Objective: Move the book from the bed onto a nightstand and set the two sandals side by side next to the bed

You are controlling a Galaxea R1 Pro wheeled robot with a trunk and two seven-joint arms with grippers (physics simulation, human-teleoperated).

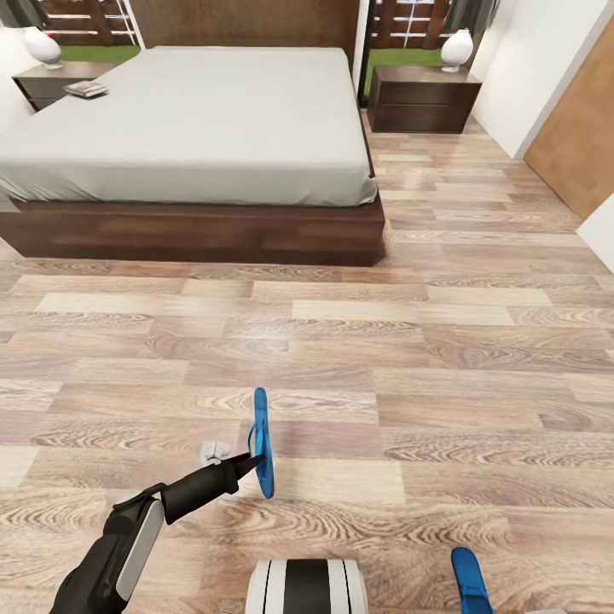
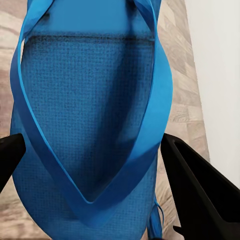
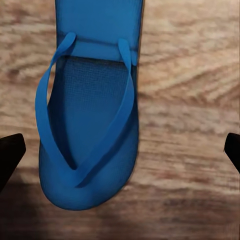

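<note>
In the head view my left gripper (image 1: pixel 247 465) is shut on a blue sandal (image 1: pixel 262 443), which stands on its edge just above the wood floor. The left wrist view shows that sandal (image 2: pixel 90 115) spanning the gap between the black fingers (image 2: pixel 195 185). Flat on the floor at the lower right lies the second sandal (image 1: pixel 471 580). My right gripper (image 3: pixel 122 150) hangs open over that second sandal (image 3: pixel 90 130), its fingers wide apart. The book (image 1: pixel 85 88) rests on the far left corner of the bed (image 1: pixel 196 111), beside the left nightstand (image 1: pixel 51 85).
A second nightstand (image 1: pixel 422 98) with a white lamp (image 1: pixel 457 49) stands right of the bed. A brown door (image 1: pixel 580 145) is in the right wall. Wood floor (image 1: pixel 384 341) stretches between me and the bed's foot.
</note>
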